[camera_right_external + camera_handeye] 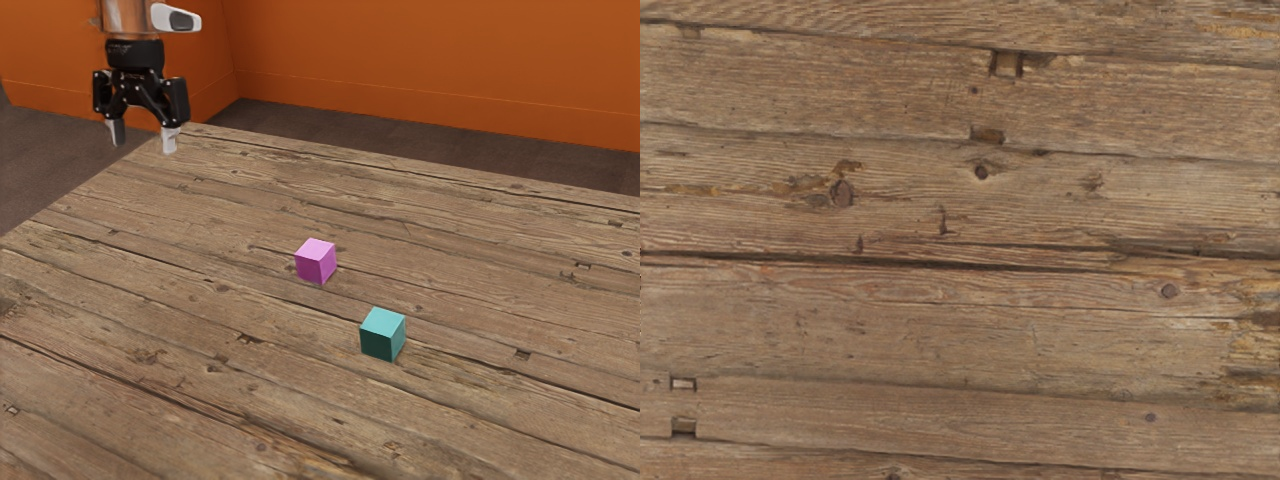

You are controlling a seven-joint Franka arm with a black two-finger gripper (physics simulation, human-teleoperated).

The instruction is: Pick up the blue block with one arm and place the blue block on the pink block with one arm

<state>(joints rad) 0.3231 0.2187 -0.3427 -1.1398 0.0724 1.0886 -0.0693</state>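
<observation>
Nearest, a small teal-blue cube (pixel 383 333) is seen on the weathered wooden table (pixel 150 300), near a small pink cube (pixel 316 261) but not touching it. The black two-finger gripper (pixel 144 140) is held wide and empty, well apart from both. Either cube could be nudged by a misaligned descent.

Two blocks sit on the tabletop (pixel 200 300), both toward the middle of it. The farther block (pixel 316 260) stands behind the nearer block (pixel 383 333) and toward the exterior view's left of it. They are near each other but apart, with bare planks between them. The jaws hang from the arm (pixel 130 20) above the tabletop's far corner at the exterior view's upper left, well apart from both blocks. Beyond the tabletop's far edge lies the floor (pixel 450 140), and behind the floor stands the wall (pixel 450 50). Under the hand, the wrist view looks down on the tabletop's planks (pixel 960 300).
</observation>
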